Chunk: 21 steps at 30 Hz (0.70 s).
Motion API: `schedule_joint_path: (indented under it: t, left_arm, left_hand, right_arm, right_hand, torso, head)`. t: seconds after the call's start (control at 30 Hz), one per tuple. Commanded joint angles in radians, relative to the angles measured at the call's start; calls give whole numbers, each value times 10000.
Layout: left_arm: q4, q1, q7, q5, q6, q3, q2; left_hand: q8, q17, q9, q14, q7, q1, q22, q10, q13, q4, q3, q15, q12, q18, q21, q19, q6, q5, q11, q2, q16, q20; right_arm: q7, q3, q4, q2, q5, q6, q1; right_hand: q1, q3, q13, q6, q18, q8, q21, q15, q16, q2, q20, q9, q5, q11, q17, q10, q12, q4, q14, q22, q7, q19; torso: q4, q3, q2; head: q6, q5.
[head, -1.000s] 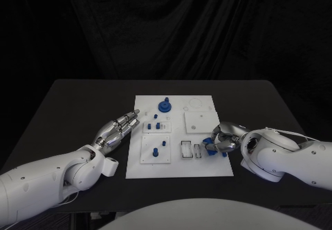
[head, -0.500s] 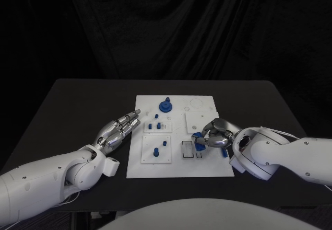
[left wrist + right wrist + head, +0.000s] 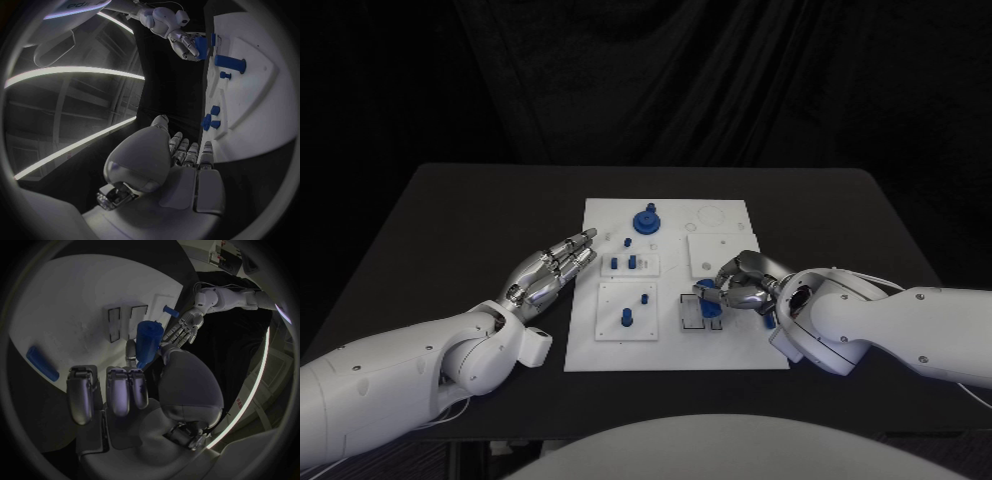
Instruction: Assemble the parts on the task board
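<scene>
- A robotics lab or test cell, staged for recording.
- Black drapes (image 3: pixel 646 80) hang behind the far edge of the black bench (image 3: pixel 459 230).
- A white task board (image 3: pixel 733 355) with fixed slots sits mid-bench.
- Curved light strips (image 3: pixel 69 75) glow overhead.

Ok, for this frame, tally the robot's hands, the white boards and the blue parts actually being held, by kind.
Hands: 2, the left hand and the right hand
Task board: 1
Held blue part: 1, in the right hand's fingers
Total: 4
</scene>
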Motion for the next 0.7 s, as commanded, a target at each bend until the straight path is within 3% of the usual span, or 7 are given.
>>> schedule_joint_path:
  t: [0.03, 0.33, 0.7]
  left_arm:
    - [9, -17, 695, 34, 144, 8, 23]
    - [-47, -21, 676, 34, 190, 8, 62]
    - [-81, -30, 650, 34, 220, 8, 83]
  left_hand:
    - [25, -8, 15, 15, 54, -5, 2, -54, -2, 73, -9, 51, 1, 175, -6, 4, 20, -56, 18, 8, -37, 86]
    - [28, -8, 16, 15, 64, -24, 12, -55, -1, 82, -14, 51, 8, 179, -1, 10, 34, -86, 17, 5, -37, 89]
    - [30, -8, 18, 15, 66, -32, 20, -55, 0, 85, -16, 52, 12, 180, 2, 15, 47, -96, 18, 3, -37, 90]
  right_arm:
    - [-186, 3, -45, 48, 84, 277, -60]
    - [-288, 3, -164, 180, 85, 590, -145]
    - [-330, 3, -280, 261, 86, 730, -166]
  right_hand:
    - [-128, 162, 2635, -79, 22, -70, -57, 97, 29, 60, 45, 1045, -318, 89, 2634, 1058, 26, -252, 1056, 2502, 30, 847]
    - [-406, -32, 2635, -82, 17, -232, -43, 157, 29, 191, 106, 1038, -1202, 154, 2634, 1058, 26, -241, 1056, 2509, 97, 858]
    - [-584, -202, 2635, -85, 20, -348, -52, 187, 29, 289, 138, 1030, -1785, 187, 2634, 1058, 26, -241, 1056, 2505, 133, 854]
  torso:
    - [1, 0, -2]
    - [-2, 2, -3]
    - [-7, -1, -5]
  head:
    - [-1, 8]
    - [-1, 15]
    - [-1, 39]
